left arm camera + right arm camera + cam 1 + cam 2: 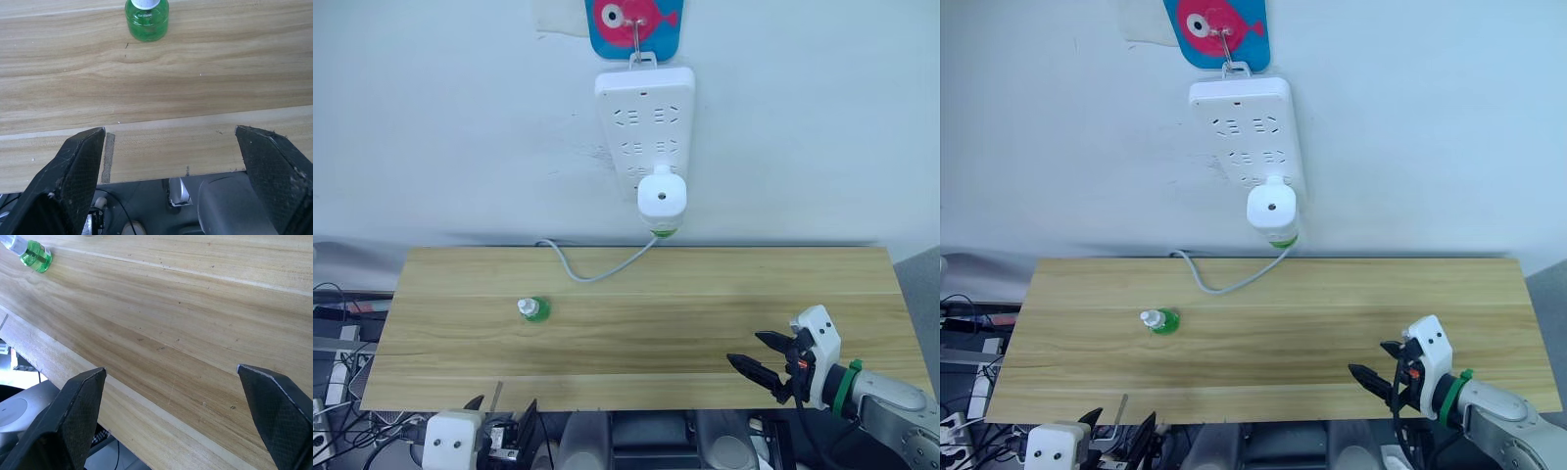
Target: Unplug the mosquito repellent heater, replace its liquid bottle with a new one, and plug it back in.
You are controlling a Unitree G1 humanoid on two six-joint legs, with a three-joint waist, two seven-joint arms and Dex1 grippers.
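Hovering with both our pincers spread apart and empty.
Our right gripper [751, 352] has the capped new bottle [535, 310] well off to its left; our left gripper [171, 161] has it straight ahead.

Light was even and fairly bright, with no hard glare. The wooden table [636, 294] showed a soft sheen, and the cable [597, 269] threw only a faint shadow. In both wrist views the near black fingers [73, 181] were clear, and wood grain between and beyond them stayed sharp.
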